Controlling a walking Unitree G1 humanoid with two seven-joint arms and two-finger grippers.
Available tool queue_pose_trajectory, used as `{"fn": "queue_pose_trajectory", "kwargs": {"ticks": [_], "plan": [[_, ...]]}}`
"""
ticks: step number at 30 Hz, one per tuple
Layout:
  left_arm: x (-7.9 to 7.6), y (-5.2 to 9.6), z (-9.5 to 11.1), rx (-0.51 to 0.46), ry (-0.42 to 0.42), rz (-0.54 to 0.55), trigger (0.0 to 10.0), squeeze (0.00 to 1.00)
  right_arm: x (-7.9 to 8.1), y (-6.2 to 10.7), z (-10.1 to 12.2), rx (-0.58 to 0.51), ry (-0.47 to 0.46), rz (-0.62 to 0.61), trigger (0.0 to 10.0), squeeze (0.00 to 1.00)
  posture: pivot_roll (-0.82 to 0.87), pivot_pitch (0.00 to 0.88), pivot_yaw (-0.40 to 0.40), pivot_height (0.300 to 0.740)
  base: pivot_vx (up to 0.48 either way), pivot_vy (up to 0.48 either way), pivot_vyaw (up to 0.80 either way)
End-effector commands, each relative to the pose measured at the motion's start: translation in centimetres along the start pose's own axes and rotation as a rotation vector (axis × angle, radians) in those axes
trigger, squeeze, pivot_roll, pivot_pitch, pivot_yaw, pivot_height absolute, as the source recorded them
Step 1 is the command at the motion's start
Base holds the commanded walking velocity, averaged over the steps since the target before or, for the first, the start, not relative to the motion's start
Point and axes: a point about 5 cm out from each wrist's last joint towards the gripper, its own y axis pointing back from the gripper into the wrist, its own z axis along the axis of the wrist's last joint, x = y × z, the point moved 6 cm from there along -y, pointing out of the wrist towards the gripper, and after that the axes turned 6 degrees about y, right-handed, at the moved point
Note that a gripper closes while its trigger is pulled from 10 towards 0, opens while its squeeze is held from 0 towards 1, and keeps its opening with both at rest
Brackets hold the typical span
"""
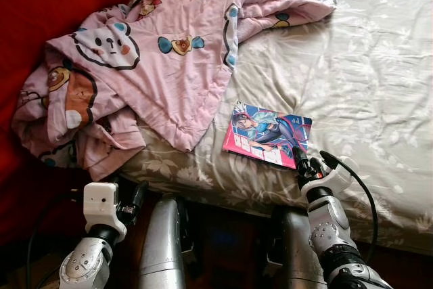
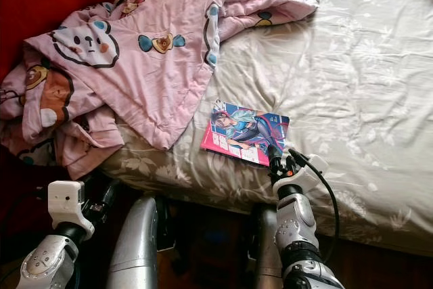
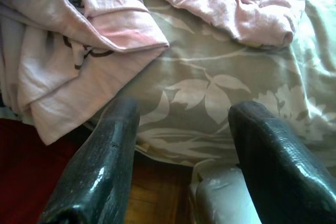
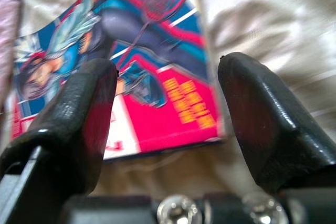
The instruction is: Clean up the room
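Note:
A comic book [image 1: 266, 135] with a pink and blue cover lies flat on the pale floral bed sheet [image 1: 352, 86], near the bed's front edge. My right gripper [image 1: 302, 162] is open, its fingertips right at the book's near right corner; the cover [image 4: 157, 72] shows between the two black fingers. A crumpled pink cartoon blanket [image 1: 149, 59] covers the bed's left half. My left gripper [image 1: 132, 197] hangs low below the bed's front edge, open, facing the blanket's hanging fold [image 3: 100, 40] and the sheet.
A red surface [image 1: 40, 5] rises to the left of the bed. Dark floor lies below the bed's front edge. My two silver legs [image 1: 162, 241] stand close to the bed. The right half of the mattress is bare sheet.

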Motion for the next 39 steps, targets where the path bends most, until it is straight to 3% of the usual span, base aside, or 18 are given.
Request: {"fn": "queue_pose_trajectory", "kwargs": {"ticks": [1,5,13,17,27,34,39], "plan": [[0.3,0.8,-0.8,0.040,-0.003,0.004,10.0,0.00,-0.8,0.6,-1.1,0.030,-0.041,-0.012,10.0,0.00,0.16,0.420,0.042,0.573,0.000,0.000,0.00],[0.3,1.2,-1.0,0.052,-0.009,0.002,10.0,0.00,-0.9,0.9,-1.5,0.047,-0.087,0.014,10.0,0.00,0.17,0.430,0.048,0.573,0.000,0.000,0.00],[0.3,2.2,-0.8,0.064,-0.021,0.001,10.0,0.00,-3.3,2.2,-2.5,0.064,-0.260,-0.041,10.0,0.00,0.20,0.459,0.060,0.573,0.000,0.000,0.00],[0.4,2.7,-0.6,0.077,-0.031,-0.001,10.0,0.00,-2.9,2.7,-3.5,0.095,-0.356,0.013,10.0,0.00,0.22,0.479,0.071,0.573,0.000,0.000,0.00],[0.5,3.6,-0.5,0.094,-0.041,0.001,10.0,0.00,-0.5,3.3,-6.2,0.199,-0.426,0.114,10.0,0.00,0.25,0.503,0.080,0.573,0.000,0.000,0.00],[0.7,4.1,-0.5,0.105,-0.049,0.008,10.0,0.00,-0.4,2.8,-5.9,0.182,-0.455,0.088,10.0,0.00,0.26,0.516,0.084,0.573,0.000,0.000,0.00],[0.5,4.5,-0.2,0.106,-0.052,0.008,10.0,0.00,-0.4,2.4,-5.2,0.145,-0.540,0.069,10.0,0.00,0.28,0.530,0.091,0.573,0.000,0.000,0.00]]}}
